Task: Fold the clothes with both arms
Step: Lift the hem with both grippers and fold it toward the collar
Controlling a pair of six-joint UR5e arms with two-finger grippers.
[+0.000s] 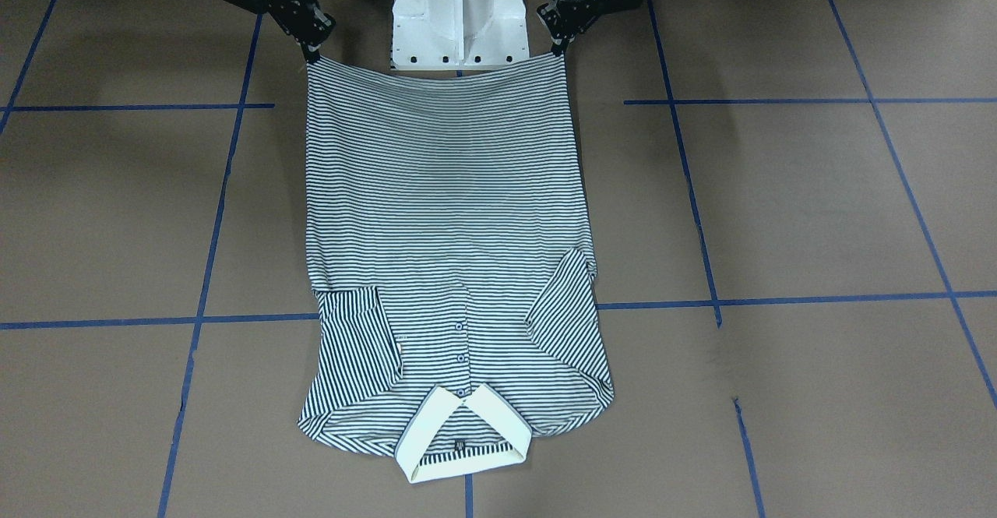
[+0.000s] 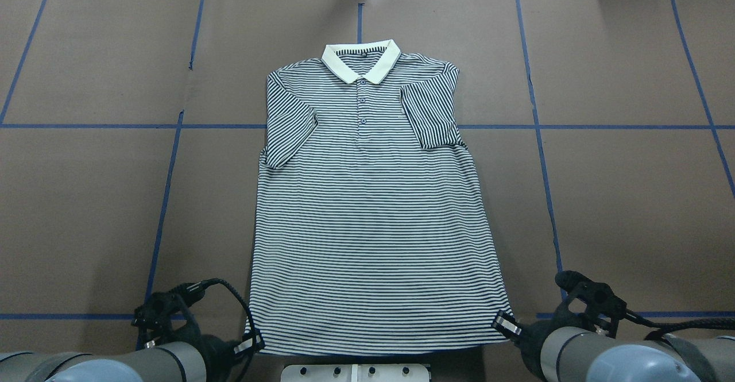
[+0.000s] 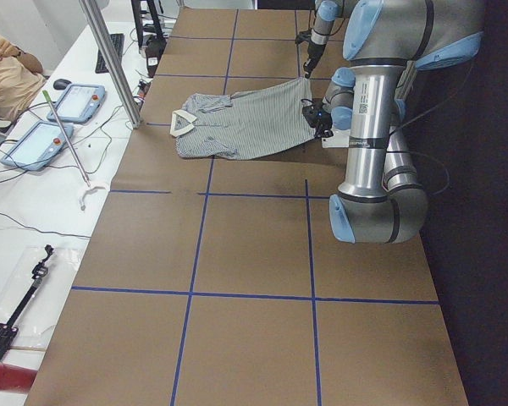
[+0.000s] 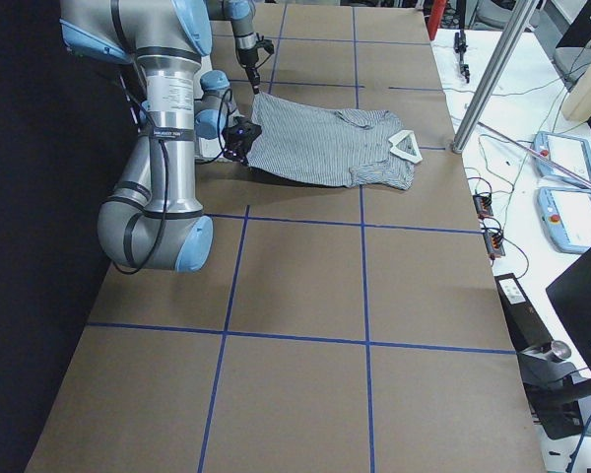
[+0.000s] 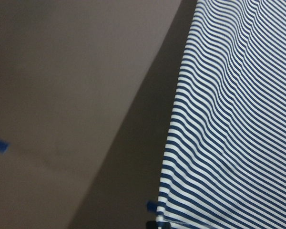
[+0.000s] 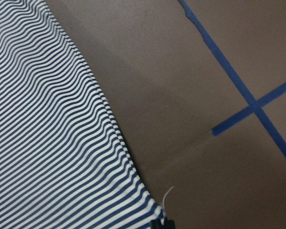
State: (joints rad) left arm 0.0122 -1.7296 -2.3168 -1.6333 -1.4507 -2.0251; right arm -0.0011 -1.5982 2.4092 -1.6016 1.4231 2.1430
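In the overhead view we see the polo shirt spread face up in the middle of the tabletop. Its cream collar is at 12 o'clock, away from the robot, and its hem is at 6 o'clock. Both short sleeves are folded inward onto the chest, at 10 and 2 o'clock, with the buttons between them.

The left pincer grips the hem corner at 7 o'clock, and the right pincer grips the corner at 5 o'clock. Each is closed narrow, with striped cloth pinched between its tips.

In the side views the hem end rises off the tabletop toward the pincers, while the collar end lies flat. In the front-facing view the hem edge stretches between the two pincers with a slight sag, just in front of the white pedestal base. Blue tape lines cross the brown tabletop on both sides of the shirt.
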